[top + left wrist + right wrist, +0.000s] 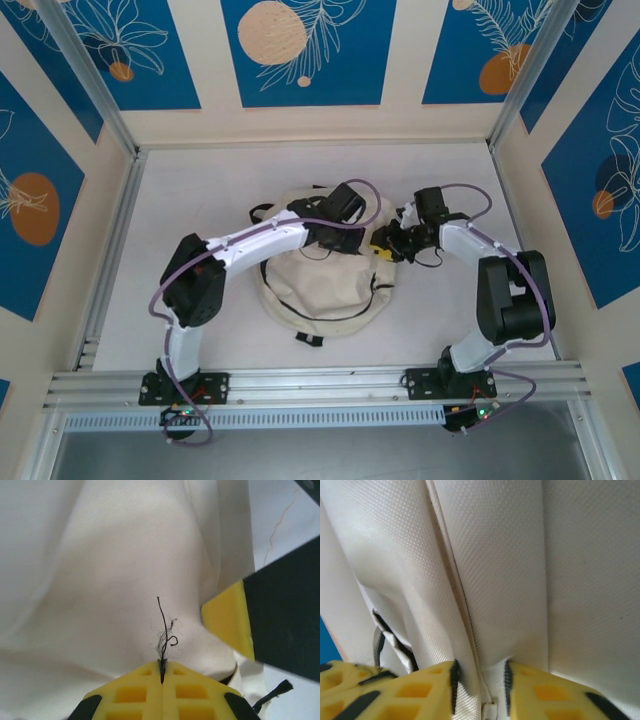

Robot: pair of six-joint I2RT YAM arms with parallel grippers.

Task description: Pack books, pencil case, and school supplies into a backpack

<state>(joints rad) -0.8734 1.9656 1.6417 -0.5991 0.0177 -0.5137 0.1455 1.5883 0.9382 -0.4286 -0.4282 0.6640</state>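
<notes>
1. Cream cloth could slip away. The left gripper (161,668) has its fingers pressed together on just a thin black thread (162,630) of the backpack (320,290), and a pull could snap it.
2. The right gripper (480,680) has a fold of the backpack between its fingers. I cannot tell if it squeezes.
3. Both arms bend in over the backpack, which lies in the middle of the table (200,200).

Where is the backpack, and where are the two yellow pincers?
backpack (320,290): top external view, cream front panel.
left pincer (161,672): left wrist view, between its closed tips.
right pincer (480,680): right wrist view, between its tips.
</notes>
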